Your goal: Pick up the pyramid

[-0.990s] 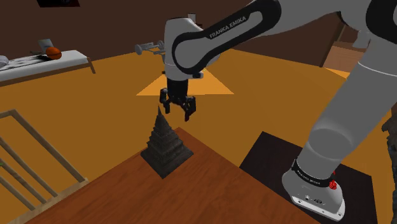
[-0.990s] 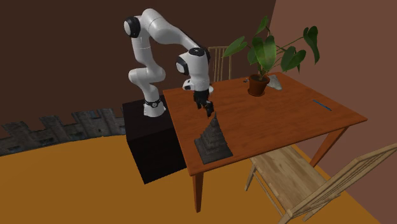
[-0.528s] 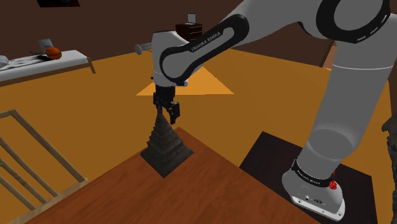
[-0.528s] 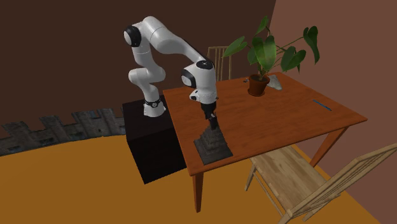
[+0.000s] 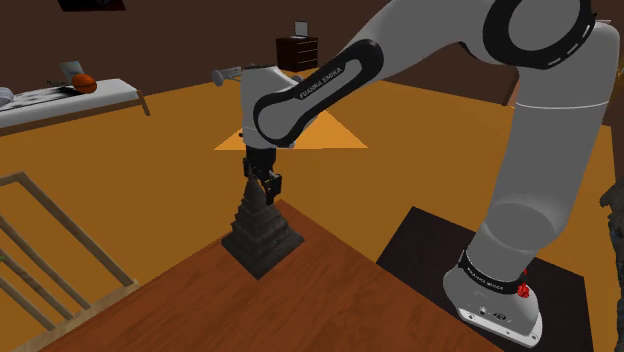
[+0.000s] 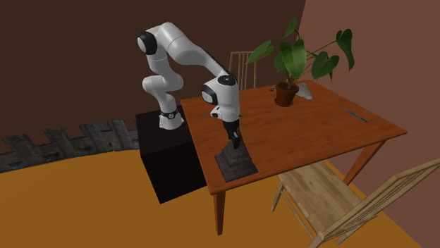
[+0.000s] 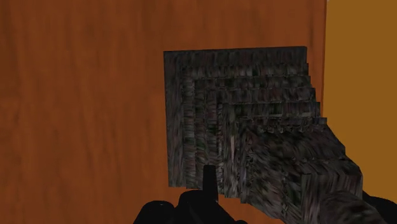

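**Pincer at the pyramid's tip, grip unclear**

The all-black pincer (image 5: pixel 263 186) sits over the apex of the dark grey stepped pyramid (image 5: pixel 262 236) and hides its tip in the shoulder view. The pyramid stands upright near a corner of the reddish-brown wooden bench (image 5: pixel 330 300), on the side nearest the black stand (image 5: pixel 420 242). In the wrist view its upper steps loom close, run off the edge and cover part of the pincer. Whether the pincer is apart or clamped cannot be told.
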Controlling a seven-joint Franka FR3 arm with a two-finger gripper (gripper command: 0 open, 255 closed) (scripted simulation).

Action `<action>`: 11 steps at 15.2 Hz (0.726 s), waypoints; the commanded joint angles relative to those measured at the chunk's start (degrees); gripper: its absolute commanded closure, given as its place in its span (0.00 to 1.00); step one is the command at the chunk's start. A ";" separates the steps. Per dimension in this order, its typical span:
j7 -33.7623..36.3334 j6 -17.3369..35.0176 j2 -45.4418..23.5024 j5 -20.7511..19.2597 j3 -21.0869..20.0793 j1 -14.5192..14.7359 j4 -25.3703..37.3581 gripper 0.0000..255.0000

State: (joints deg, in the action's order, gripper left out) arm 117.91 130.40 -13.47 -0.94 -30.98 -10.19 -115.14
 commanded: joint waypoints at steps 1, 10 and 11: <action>0.01 0.06 -0.12 -0.04 0.00 0.03 -0.08 1.00; -0.12 -0.56 0.36 0.26 -0.11 -0.05 0.11 1.00; -0.23 -1.25 0.78 0.52 -0.19 -0.14 0.44 1.00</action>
State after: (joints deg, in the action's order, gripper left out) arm 117.82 129.71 -13.13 -0.71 -31.07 -10.24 -115.01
